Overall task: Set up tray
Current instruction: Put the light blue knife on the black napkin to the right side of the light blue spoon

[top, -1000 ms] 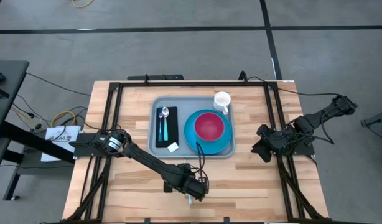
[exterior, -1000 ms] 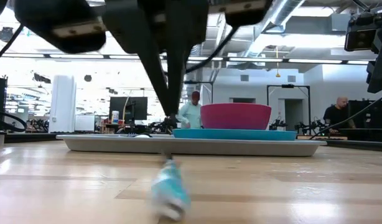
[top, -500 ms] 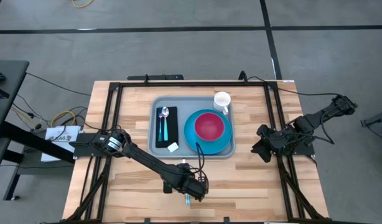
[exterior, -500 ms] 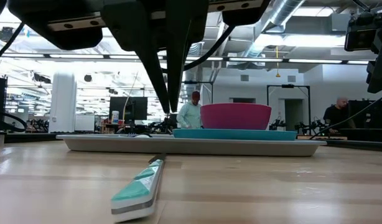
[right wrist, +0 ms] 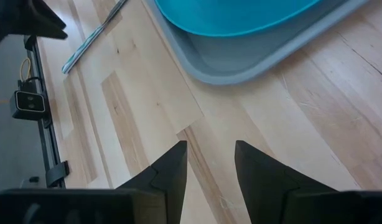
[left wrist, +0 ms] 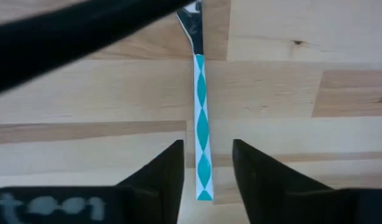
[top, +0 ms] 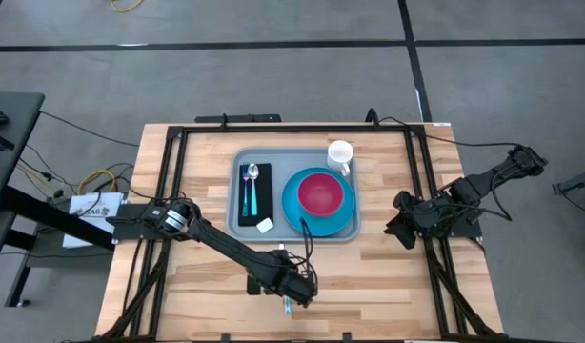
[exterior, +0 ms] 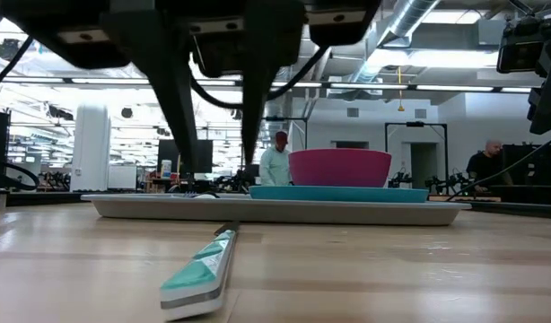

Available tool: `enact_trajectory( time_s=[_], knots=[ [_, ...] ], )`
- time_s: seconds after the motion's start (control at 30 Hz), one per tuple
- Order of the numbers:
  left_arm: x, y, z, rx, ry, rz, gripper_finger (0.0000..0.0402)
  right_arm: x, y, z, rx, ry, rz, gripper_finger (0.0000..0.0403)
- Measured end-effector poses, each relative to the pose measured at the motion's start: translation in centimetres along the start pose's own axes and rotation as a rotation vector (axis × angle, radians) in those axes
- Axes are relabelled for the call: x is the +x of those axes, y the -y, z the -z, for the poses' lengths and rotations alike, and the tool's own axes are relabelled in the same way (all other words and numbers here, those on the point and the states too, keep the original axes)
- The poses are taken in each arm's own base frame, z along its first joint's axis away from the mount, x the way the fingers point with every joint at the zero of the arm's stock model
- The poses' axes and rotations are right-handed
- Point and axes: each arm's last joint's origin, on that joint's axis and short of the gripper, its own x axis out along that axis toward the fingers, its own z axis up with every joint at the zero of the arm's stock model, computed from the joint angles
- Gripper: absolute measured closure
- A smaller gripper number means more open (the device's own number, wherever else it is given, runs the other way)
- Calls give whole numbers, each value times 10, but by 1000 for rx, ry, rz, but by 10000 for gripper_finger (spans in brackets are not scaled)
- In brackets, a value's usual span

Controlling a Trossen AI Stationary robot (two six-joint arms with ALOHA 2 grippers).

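Note:
The grey-blue tray (top: 238, 221) lies mid-table. It carries a blue plate (top: 294, 215) with a red bowl (top: 320, 192), a white cup (top: 340, 153) and a black napkin (top: 265, 180) with a spoon and a teal utensil. A piece of cutlery with a teal-and-white handle (left wrist: 201, 118) lies flat on the wood near the table's front edge (top: 287, 306). My left gripper (left wrist: 208, 144) stands open over its handle end, a finger on either side and apart from it. My right gripper (right wrist: 209, 168) is open over bare wood, right of the tray.
A small white piece (top: 265, 225) lies on the tray's near left part. A black frame (top: 169, 181) runs along the table's sides. Bare wood lies between the tray and the near edge. People (exterior: 275, 161) show in the room beyond.
The cutlery, which was loose below my left gripper's shut fingers, has come to rest flat on the wood near the front edge. The fingers have then opened.

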Motion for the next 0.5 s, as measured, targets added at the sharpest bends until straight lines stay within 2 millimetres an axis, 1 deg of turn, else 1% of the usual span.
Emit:
enact_trajectory(
  time_s=[0.13, 0.23, 0.3, 0.4, 0.5],
  knots=[
    [14, 0, 1, 0, -30, 36, 248, 0, 0, 0, -1, 0, 0, 276],
    [21, -1, -1, -14, 3, 49, 233, 0, 0, 0, -2, 0, 0, 276],
    [21, -2, -2, -24, -1, 36, 230, 0, 0, 0, -2, 0, 1, 276],
    [28, -6, -4, -27, -12, 5, 229, 0, 0, 0, -2, 0, 0, 276],
    [33, -6, -4, -36, -32, 12, 229, 0, 0, 0, -1, 0, 0, 276]
  ],
)
